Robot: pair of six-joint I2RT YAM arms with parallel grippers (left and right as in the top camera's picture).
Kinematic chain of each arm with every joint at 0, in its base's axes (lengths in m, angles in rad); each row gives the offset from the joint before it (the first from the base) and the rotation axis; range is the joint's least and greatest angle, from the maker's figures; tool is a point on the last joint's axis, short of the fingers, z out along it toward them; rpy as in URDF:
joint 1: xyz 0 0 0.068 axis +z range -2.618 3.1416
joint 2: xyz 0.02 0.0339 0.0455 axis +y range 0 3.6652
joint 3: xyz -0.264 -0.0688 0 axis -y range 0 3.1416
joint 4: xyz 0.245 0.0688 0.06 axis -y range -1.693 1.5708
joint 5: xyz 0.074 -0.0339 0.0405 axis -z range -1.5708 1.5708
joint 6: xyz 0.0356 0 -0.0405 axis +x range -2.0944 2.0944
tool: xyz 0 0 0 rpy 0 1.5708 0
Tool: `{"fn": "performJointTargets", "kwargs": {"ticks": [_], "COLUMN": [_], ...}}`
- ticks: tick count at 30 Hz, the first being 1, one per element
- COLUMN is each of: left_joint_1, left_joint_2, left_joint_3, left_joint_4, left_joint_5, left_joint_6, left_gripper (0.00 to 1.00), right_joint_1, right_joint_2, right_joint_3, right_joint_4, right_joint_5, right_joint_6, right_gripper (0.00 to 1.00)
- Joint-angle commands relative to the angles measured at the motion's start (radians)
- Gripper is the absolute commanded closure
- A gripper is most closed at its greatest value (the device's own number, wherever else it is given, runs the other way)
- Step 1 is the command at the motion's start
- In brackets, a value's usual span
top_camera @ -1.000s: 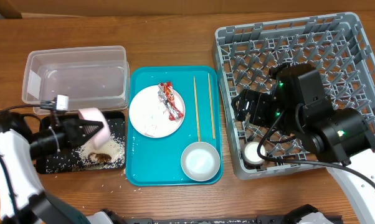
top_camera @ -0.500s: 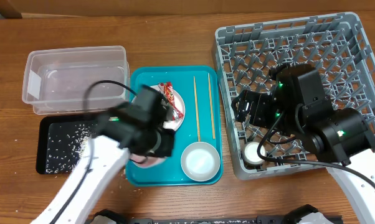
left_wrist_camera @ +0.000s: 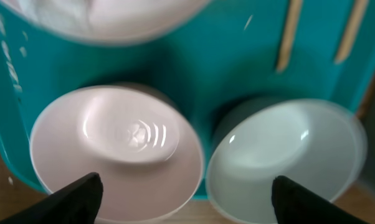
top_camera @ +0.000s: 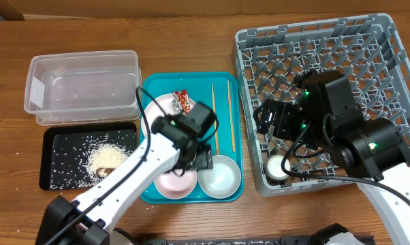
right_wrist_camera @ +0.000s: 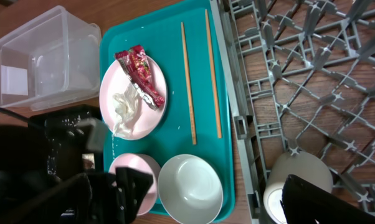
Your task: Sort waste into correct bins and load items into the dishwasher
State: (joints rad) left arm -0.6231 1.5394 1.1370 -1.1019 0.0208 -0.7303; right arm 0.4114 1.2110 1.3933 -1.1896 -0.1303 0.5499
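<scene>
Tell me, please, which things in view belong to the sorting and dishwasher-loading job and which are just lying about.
Part of the job: red wrapper, tissue, rice, white plate, chopsticks, white bowl, pale pink bowl, cup, clear tub, black tray, grey rack.

Just lying about: teal tray, wooden table.

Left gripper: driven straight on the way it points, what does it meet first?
Probably the small pink round bowl, near its rim beside the white round bowl on the teal plastic tray. The left gripper has its fingers open, straddling both bowls; depth is unclear.
</scene>
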Motion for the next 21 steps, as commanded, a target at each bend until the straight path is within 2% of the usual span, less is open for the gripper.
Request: {"fn": "performJointTargets", "kwargs": {"ticks": [1, 4, 9, 13, 15, 16, 18, 19, 21], "left_joint_1": [0.085, 0.165, 0.241, 0.254, 0.254, 0.254, 0.259, 0.265, 0.272], "left_joint_2": [-0.006, 0.018, 0.171, 0.290, 0.341, 0.359, 0.362, 0.353, 0.338], "left_joint_3": [0.105, 0.090, 0.081, 0.081, 0.081, 0.083, 0.097, 0.150, 0.226], "left_joint_4": [0.053, 0.126, 0.201, 0.225, 0.229, 0.231, 0.221, 0.163, 0.086], "left_joint_5": [-0.103, -0.206, -0.203, -0.204, -0.204, -0.204, -0.203, -0.190, -0.185], "left_joint_6": [0.112, 0.164, 0.267, 0.275, 0.275, 0.276, 0.282, 0.282, 0.281], "left_gripper": [0.10, 0.13, 0.14, 0.17, 0.29, 0.50, 0.85, 0.96, 0.96], "right_joint_1": [-0.003, -0.003, -0.003, -0.003, -0.003, -0.003, -0.003, -0.003, -0.003], "right_joint_2": [-0.004, -0.004, -0.004, -0.004, -0.004, -0.004, -0.004, -0.004, -0.004], "right_joint_3": [0.015, 0.015, 0.015, 0.015, 0.015, 0.015, 0.015, 0.015, 0.015], "right_joint_4": [0.006, 0.006, 0.006, 0.006, 0.005, 0.005, 0.005, 0.004, 0.004], "right_joint_5": [-0.003, -0.003, -0.003, -0.003, -0.003, -0.003, -0.003, -0.003, -0.003], "right_joint_6": [0.000, 0.000, 0.000, 0.000, 0.000, 0.000, 0.000, 0.000, 0.000], "right_gripper": [0.00, 0.00, 0.00, 0.00, 0.00, 0.00, 0.00, 0.00, 0.00]}}
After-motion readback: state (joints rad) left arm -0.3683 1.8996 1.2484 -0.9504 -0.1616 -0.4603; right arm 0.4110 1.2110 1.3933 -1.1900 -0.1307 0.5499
